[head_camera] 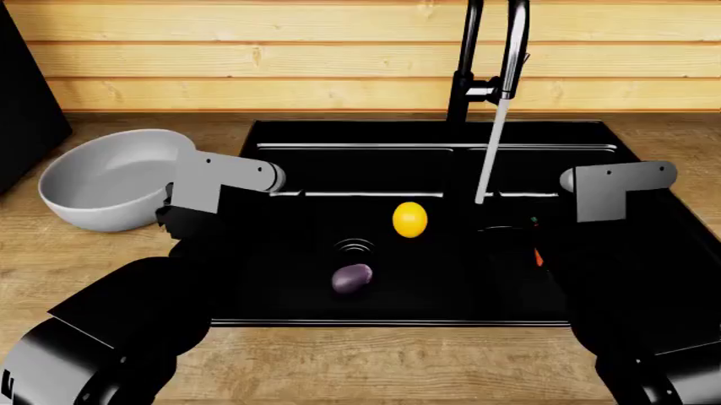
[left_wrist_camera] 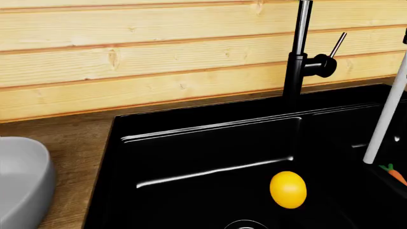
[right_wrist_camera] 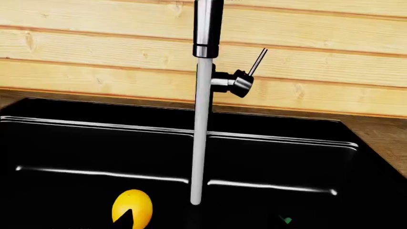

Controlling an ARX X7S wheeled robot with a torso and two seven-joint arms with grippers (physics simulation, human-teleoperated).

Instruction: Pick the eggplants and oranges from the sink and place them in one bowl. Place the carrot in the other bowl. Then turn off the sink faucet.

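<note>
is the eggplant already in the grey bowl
No, the eggplant lies in the sink near a drain, and the grey bowl on the counter looks empty.

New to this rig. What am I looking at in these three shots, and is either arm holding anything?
These are simulator renders of a two-armed wheeled robot at a black double sink. The head view looks down over both arms; the other two come from cameras near each arm's tool. In the sink lie a lemon, a dark purple eggplant and a carrot, mostly hidden in the head view. A pale grey bowl sits on the wooden counter to the left. The faucet is running: the white stream is water. Neither tool's fingers show clearly, so I can't tell if they are open, but all three items lie loose.
</note>
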